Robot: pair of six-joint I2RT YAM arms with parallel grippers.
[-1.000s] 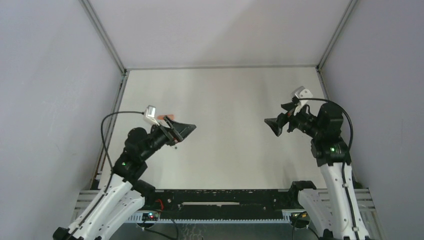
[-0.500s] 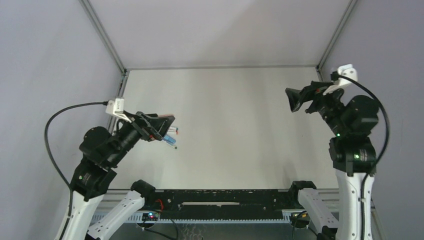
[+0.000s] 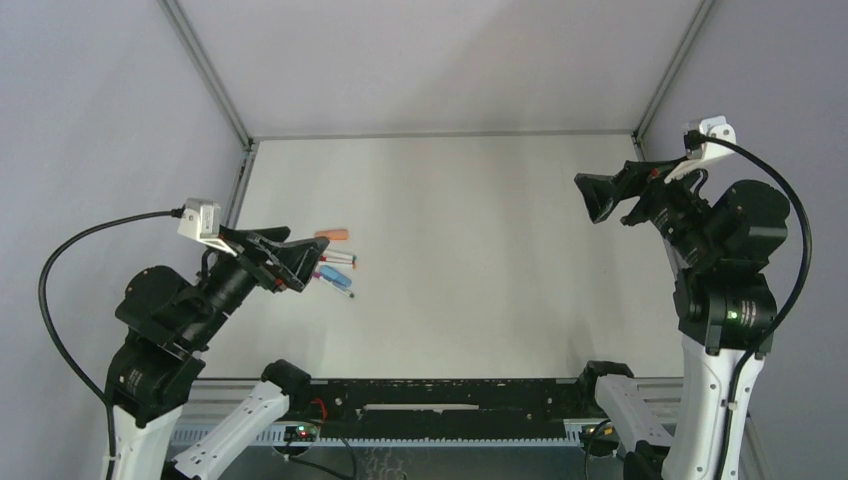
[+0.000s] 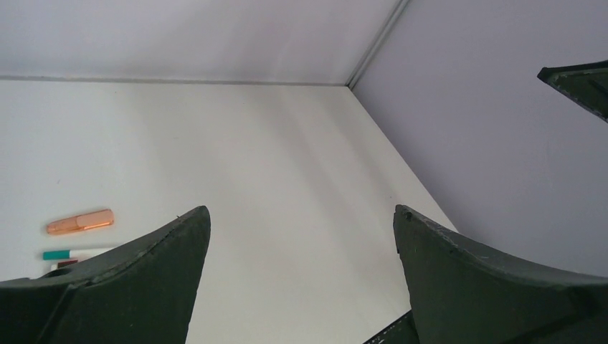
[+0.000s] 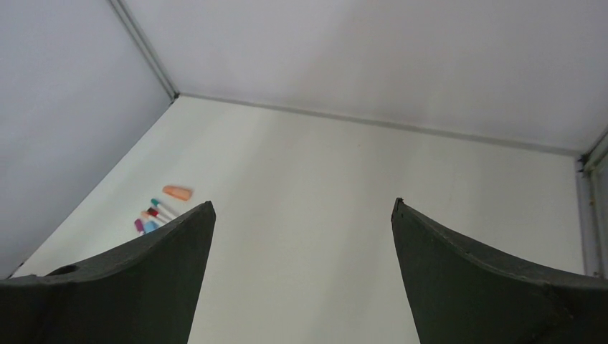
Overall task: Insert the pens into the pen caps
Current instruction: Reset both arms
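Pens (image 3: pixel 338 258) and caps lie in a small cluster near the left edge of the worktop (image 3: pixel 480 250), about midway between its far and near edges. A salmon-orange cap (image 3: pixel 332 235) lies alone on the far side of the cluster, slightly apart from the rest. Nearer come white pens, a light blue cap (image 3: pixel 330 272) and a magenta cap (image 3: pixel 317 275), packed close together. From above they are too small to tell which ones touch, or whether any pen sits inside a cap.

In the left wrist view only the salmon-orange cap and a teal-ended pen (image 4: pixel 75 254) show clearly. A dark red bit just below them is cut off by the finger (image 4: pixel 129 287), which hides the rest of the cluster. In the right wrist view the cluster is tiny, just beside the tip of one finger (image 5: pixel 143 279), and the colours blur together.

The left gripper (image 3: pixel 300 262) hangs above the worktop on the left-edge side of the cluster, its fingers spread wide with nothing between them. The right gripper (image 3: pixel 600 200) is raised high near the right edge, toward the far corner. Its fingers are equally wide and empty, well apart from the pens.
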